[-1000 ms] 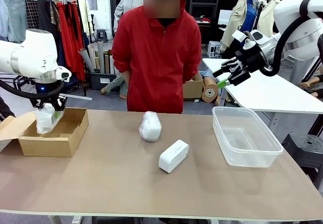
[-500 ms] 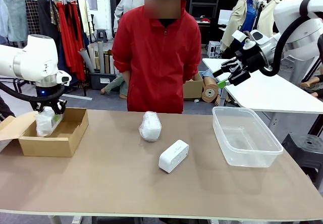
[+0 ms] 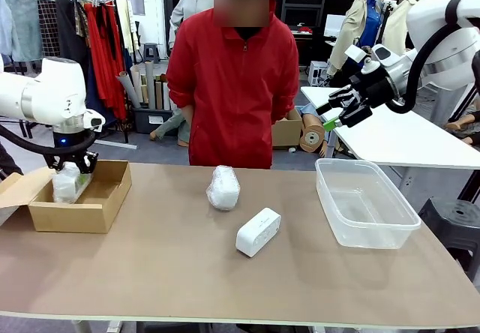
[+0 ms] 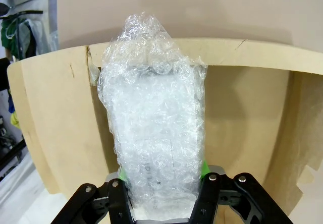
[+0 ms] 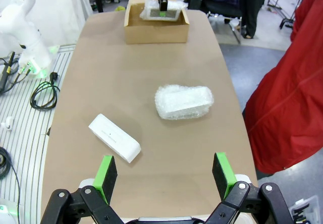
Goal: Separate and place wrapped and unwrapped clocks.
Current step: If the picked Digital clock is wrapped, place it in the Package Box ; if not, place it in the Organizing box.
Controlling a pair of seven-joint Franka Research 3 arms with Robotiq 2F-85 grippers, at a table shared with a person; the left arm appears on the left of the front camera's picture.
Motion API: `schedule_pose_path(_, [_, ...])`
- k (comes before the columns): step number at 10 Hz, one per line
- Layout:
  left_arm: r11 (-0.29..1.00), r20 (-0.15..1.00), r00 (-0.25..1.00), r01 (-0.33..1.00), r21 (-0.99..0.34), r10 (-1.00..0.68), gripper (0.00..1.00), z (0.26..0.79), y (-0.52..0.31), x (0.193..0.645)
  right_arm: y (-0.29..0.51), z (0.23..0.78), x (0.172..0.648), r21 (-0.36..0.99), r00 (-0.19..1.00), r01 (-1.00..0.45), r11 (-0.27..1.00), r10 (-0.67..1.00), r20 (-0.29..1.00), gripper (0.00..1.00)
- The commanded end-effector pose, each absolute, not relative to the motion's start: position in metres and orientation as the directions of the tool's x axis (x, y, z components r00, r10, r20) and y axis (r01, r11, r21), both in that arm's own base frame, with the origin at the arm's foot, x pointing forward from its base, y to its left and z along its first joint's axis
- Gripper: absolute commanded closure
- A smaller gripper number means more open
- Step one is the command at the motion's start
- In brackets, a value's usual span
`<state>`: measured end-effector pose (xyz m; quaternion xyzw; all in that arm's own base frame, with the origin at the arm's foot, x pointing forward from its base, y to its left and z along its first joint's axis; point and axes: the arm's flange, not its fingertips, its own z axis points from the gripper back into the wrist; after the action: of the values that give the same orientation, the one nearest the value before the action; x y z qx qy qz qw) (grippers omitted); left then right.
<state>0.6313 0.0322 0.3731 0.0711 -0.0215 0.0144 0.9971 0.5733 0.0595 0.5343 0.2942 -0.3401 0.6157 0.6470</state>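
Holding wrapped clock point(image 4: 154, 118) inside cardboard box point(image 3: 84, 217).
Clamped in left gripper point(image 4: 164, 177); risks snagging wrap on release, lifting back out.

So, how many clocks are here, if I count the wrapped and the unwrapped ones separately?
Bubble-wrapped clocks: 2, the held clock in the left hand and the loose clock on the table.
Bare white clock: 1.
Total: 3 clocks.
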Motion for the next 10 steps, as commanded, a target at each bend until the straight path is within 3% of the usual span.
schedule_pose_path(1, [0.988,0.047,0.999,-0.026,0.153,0.019,1.00,0.3776,0.0374,0.6354,0.0597,0.5365,0.5733,-0.041,0.008,-0.997,0.068,0.597,0.803,0.00])
schedule_pose_path(7, [0.985,0.033,0.999,-0.026,0.173,0.020,1.00,0.3716,0.0366,0.6366,0.0597,0.5365,0.5733,-0.041,0.008,-0.997,0.068,0.597,0.803,0.00])
schedule_pose_path(8, [0.984,0.034,0.999,-0.018,0.175,0.012,0.94,0.3711,0.0367,0.6377,0.0597,0.5365,0.5733,-0.041,0.008,-0.997,0.068,0.597,0.803,0.00])
schedule_pose_path(10, [0.984,0.027,1.000,-0.019,0.176,0.015,0.59,0.3706,0.0356,0.6368,0.0597,0.5365,0.5733,-0.041,0.008,-0.997,0.068,0.597,0.803,0.00])
